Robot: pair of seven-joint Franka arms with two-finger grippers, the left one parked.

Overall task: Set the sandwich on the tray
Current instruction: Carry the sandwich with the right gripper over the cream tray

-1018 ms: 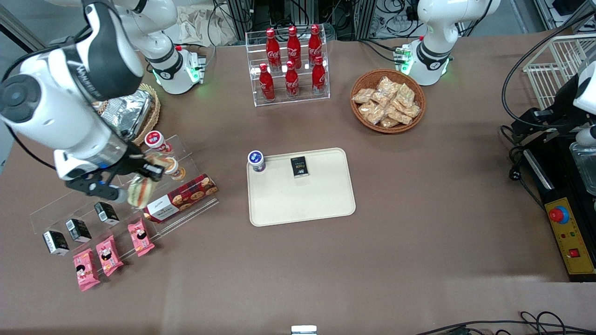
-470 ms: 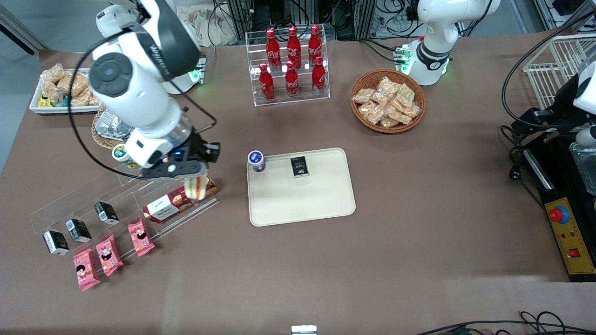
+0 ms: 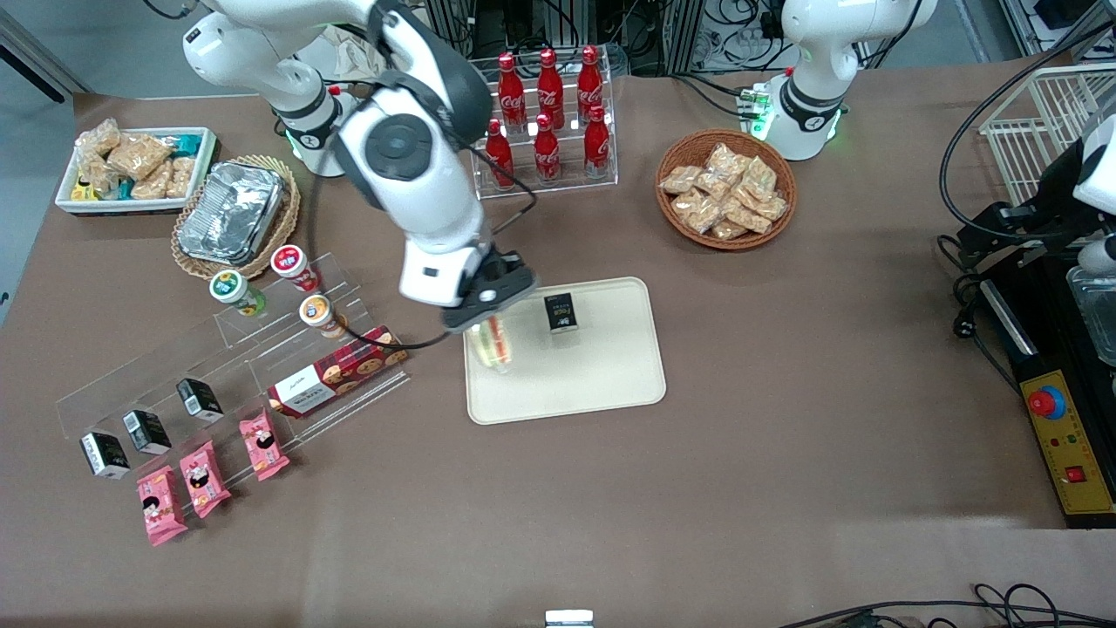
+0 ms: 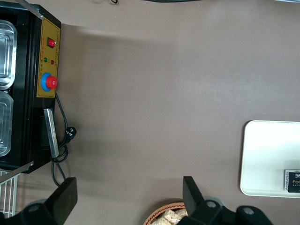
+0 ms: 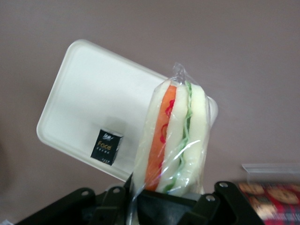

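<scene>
Front view: gripper [image 3: 491,324] clamps sandwich [image 3: 495,343] above tray [image 3: 610,366]; we should lower clear of box [image 3: 561,312].

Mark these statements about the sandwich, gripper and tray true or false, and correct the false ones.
1. The gripper holds the sandwich. True.
2. The sandwich lies flat on the tray, released. False: it hangs upright in the gripper above the tray.
3. A small black box sits on the tray. True.
4. The wicker basket of snack packets stands on the tray. False: it stands on the table, farther from the front camera.
</scene>
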